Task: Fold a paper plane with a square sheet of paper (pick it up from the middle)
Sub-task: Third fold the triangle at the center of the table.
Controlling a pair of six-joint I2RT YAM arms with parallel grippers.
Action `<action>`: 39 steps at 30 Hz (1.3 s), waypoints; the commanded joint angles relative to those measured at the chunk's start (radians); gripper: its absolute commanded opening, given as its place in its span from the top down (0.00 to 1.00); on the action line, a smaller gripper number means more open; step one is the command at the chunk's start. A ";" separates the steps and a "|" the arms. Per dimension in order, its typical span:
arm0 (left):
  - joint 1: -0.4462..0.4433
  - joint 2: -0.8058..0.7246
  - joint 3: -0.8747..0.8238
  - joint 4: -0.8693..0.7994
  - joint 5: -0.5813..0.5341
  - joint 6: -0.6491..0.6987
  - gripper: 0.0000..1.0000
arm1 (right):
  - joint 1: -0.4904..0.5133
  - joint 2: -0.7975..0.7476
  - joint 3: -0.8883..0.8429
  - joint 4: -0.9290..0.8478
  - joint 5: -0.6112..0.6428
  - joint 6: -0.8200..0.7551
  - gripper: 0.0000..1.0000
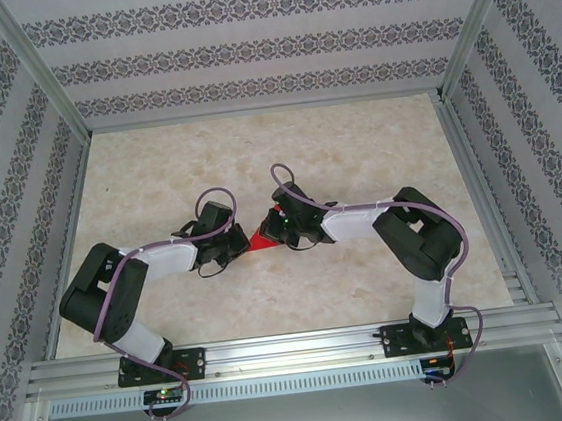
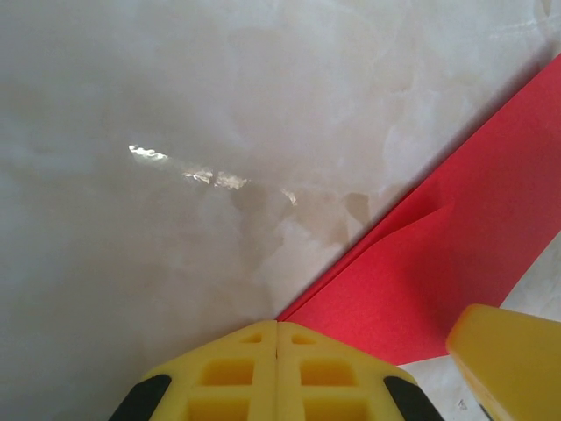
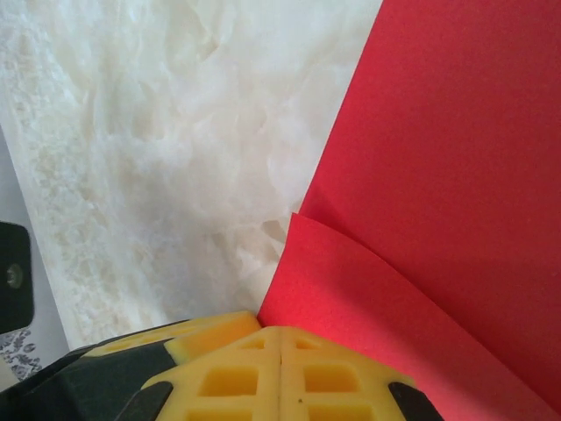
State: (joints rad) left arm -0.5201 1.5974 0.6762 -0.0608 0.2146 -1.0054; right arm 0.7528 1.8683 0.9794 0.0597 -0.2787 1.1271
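Observation:
The square sheet of paper point(image 1: 261, 240) is a creased red shape lying on the marble tabletop between the two grippers. My left gripper point(image 1: 237, 237) is almost shut, and in its wrist view the fingertips point(image 2: 277, 326) meet right at a pointed corner of the red paper point(image 2: 456, 254). My right gripper point(image 1: 274, 228) is shut; its closed tips point(image 3: 280, 331) rest against the edge of the paper point(image 3: 447, 158), where a folded flap point(image 3: 351, 289) lies over the lower layer. The paper's corner appears to be pinched between the left jaws. A yellow finger of the other gripper point(image 2: 513, 360) sits close by.
The beige marble tabletop point(image 1: 256, 163) stretches behind and beside the grippers. Patterned walls with aluminium posts point(image 1: 41, 75) enclose it at the back and sides. An aluminium rail point(image 1: 296, 350) carries both arm bases at the near edge.

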 commanded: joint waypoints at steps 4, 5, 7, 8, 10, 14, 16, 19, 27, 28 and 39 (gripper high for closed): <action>-0.009 0.045 0.027 -0.108 -0.050 -0.005 1.00 | 0.004 0.035 -0.003 -0.021 -0.015 0.024 1.00; -0.010 0.050 0.033 -0.122 -0.053 -0.006 1.00 | 0.001 0.035 -0.010 -0.028 -0.012 0.029 1.00; -0.010 0.053 0.033 -0.135 -0.057 -0.010 1.00 | -0.009 0.032 -0.027 -0.036 -0.007 0.034 1.00; -0.009 0.053 0.033 -0.143 -0.059 -0.012 1.00 | -0.015 0.028 -0.035 -0.056 0.005 0.035 1.00; -0.010 0.053 0.034 -0.158 -0.070 -0.013 1.00 | -0.034 0.015 -0.063 -0.078 0.028 0.038 1.00; -0.010 0.055 0.032 -0.175 -0.078 -0.013 1.00 | -0.084 -0.039 -0.155 -0.074 0.060 0.047 1.00; -0.010 0.055 0.030 -0.176 -0.079 -0.014 1.00 | -0.102 -0.077 -0.193 -0.088 0.086 0.038 1.00; -0.009 0.055 0.034 -0.173 -0.073 -0.007 1.00 | -0.142 -0.130 -0.229 -0.119 0.112 0.009 1.00; -0.010 0.018 0.148 -0.168 0.061 0.129 0.89 | -0.166 -0.321 -0.243 -0.131 0.107 -0.058 0.79; -0.009 0.018 0.176 -0.178 0.091 0.158 0.86 | -0.165 -0.333 -0.247 -0.130 0.103 -0.055 0.74; -0.010 0.090 0.290 -0.147 0.235 0.275 0.81 | -0.155 -0.327 -0.271 -0.058 0.024 0.052 0.48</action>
State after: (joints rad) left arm -0.5251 1.6493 0.9379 -0.2039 0.4091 -0.7902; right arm 0.5831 1.5230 0.7109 -0.0437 -0.2306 1.1404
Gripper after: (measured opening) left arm 0.193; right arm 0.520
